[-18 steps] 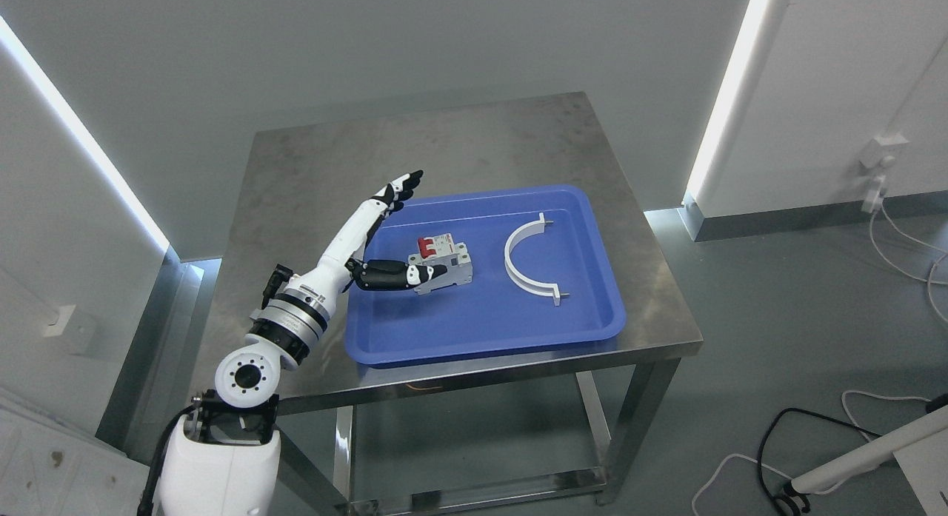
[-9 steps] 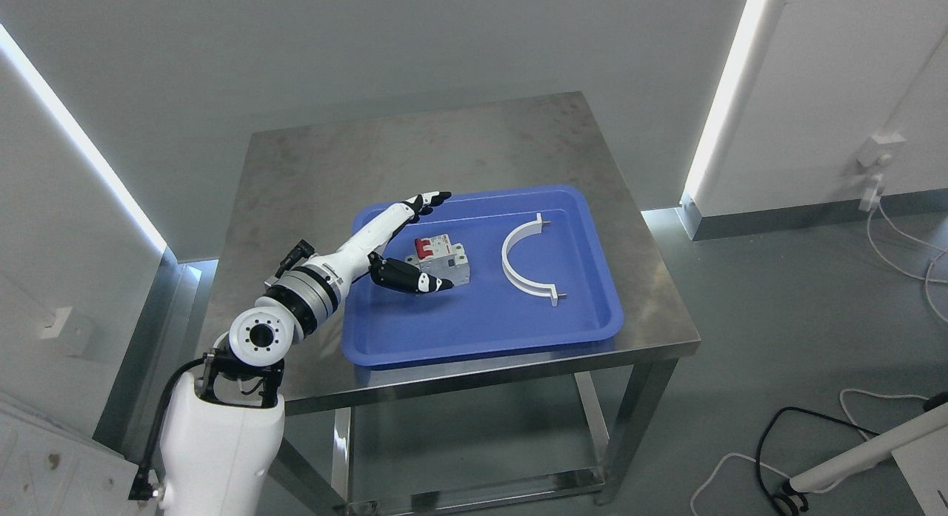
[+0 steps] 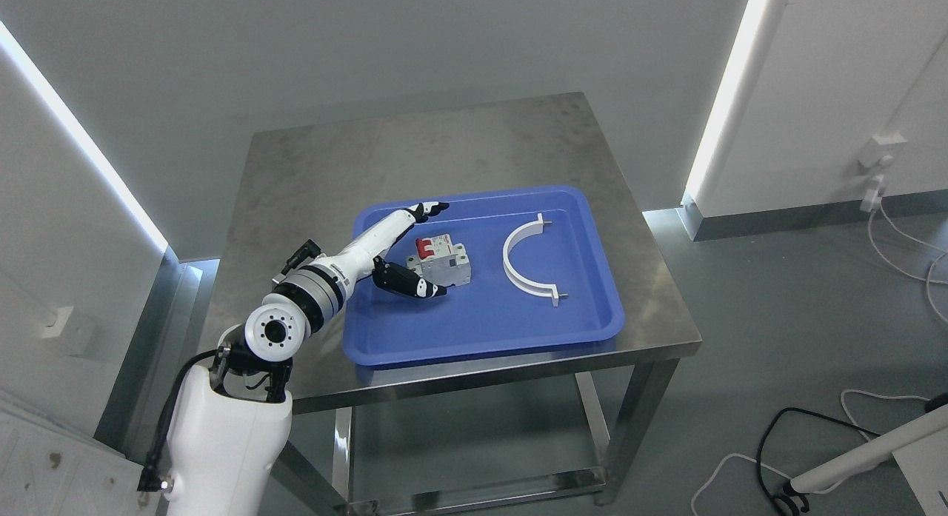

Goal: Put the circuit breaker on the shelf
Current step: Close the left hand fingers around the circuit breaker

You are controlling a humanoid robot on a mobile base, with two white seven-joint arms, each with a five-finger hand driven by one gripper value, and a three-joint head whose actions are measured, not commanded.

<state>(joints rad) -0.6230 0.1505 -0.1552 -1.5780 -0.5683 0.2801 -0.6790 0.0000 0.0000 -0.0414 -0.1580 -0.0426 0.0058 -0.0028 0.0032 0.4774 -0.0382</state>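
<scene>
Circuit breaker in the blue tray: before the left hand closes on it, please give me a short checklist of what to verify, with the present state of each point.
1. Circuit breaker lies in the blue tray, reachable: ok.
2. Left hand is open around it, upper fingers behind, lower fingers in front: ok.
3. Fingers already touch the breaker: cannot tell.
4. White curved bracket lies apart, to the breaker's right, outside the grasp: ok.
5. Tray sits fully on the metal table: ok.
6. Shelf, the target place, is visible: not ok, none in the head view.
</scene>
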